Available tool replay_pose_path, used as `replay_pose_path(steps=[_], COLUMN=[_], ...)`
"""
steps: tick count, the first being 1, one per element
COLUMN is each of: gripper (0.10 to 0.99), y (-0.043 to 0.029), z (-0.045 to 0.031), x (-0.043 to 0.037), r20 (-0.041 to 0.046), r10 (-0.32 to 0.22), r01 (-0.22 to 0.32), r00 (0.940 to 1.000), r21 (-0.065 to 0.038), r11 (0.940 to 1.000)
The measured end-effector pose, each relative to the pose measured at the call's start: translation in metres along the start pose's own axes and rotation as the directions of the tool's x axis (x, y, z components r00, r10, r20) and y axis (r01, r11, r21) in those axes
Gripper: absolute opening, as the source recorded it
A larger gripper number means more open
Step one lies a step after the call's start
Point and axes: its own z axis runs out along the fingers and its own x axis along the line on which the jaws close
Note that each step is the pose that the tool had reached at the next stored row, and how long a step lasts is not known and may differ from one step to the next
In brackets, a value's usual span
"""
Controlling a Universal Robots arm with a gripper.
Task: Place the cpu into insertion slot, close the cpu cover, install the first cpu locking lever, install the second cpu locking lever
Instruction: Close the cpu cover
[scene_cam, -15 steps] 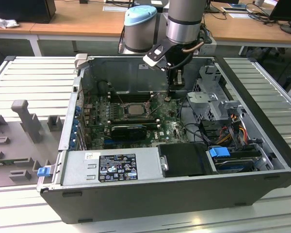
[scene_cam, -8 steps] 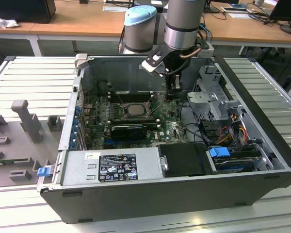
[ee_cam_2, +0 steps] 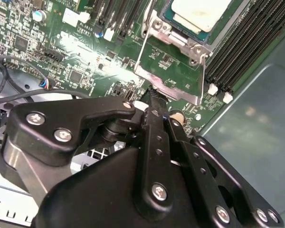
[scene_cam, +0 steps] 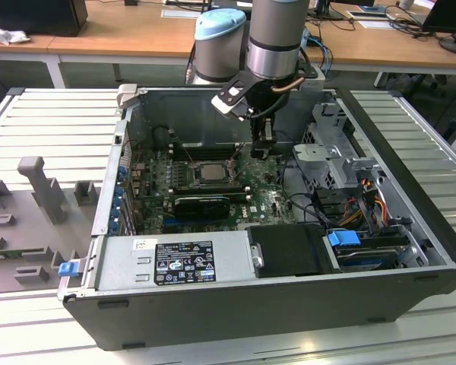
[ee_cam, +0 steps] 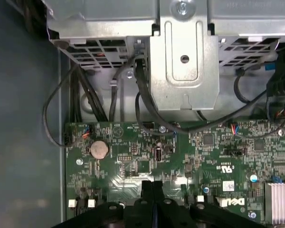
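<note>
Gripper (scene_cam: 263, 148) fingers pressed together, empty, sits upper centre of the exterior view, just right of the cpu (scene_cam: 210, 172) framed by the cpu cover (ee_cam_2: 180, 40)

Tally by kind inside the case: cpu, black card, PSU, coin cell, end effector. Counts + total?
cpu: 1
black card: 1
PSU: 1
coin cell: 1
end effector: 1
Total: 5
</note>
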Motion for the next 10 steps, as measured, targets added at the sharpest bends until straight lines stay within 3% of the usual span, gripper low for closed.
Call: replay_pose_path(steps=[10], gripper=[0.106], y=[-0.0036], z=[0.0000], x=[-0.0001], r20=[-0.0003], r10=[0.000], r01=[0.000], r00=[1.0000], r21=[0.000], r11=[1.0000])
